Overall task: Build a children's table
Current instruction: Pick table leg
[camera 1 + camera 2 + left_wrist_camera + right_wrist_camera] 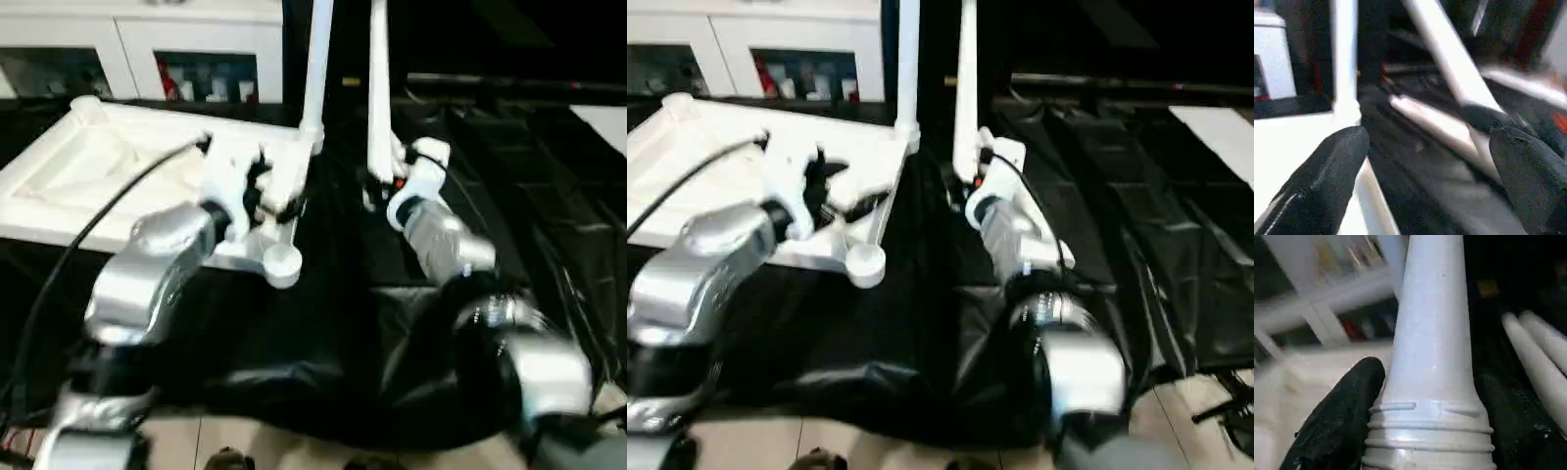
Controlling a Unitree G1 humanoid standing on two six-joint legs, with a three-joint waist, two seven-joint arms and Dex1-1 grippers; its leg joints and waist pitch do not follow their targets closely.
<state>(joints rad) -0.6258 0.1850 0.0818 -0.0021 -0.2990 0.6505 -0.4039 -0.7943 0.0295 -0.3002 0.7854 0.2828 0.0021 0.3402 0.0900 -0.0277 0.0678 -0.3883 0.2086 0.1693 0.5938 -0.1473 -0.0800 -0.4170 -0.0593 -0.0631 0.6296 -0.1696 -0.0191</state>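
Note:
The children's table top (88, 166) lies upside down on black sheeting at the left, ribbed side up. One white leg (315, 69) stands upright in its far right corner socket. The near right corner socket (282, 262) holds nothing. My right gripper (382, 186) is shut on a second leg (377, 88) near its threaded end (1430, 431), holding it almost upright just right of the table top, one black finger (1337, 421) on each side. My left gripper (274, 196) hovers open over the top's right edge, its fingers (1327, 176) wide apart around nothing.
Two more white legs (1542, 357) lie on the black sheeting (323, 343) to the right. A white cabinet with glass doors (196, 59) stands behind the table top. Pale floor tiles (1215, 392) show at the sheet's near edge. A black cable (88, 230) runs along my left forearm.

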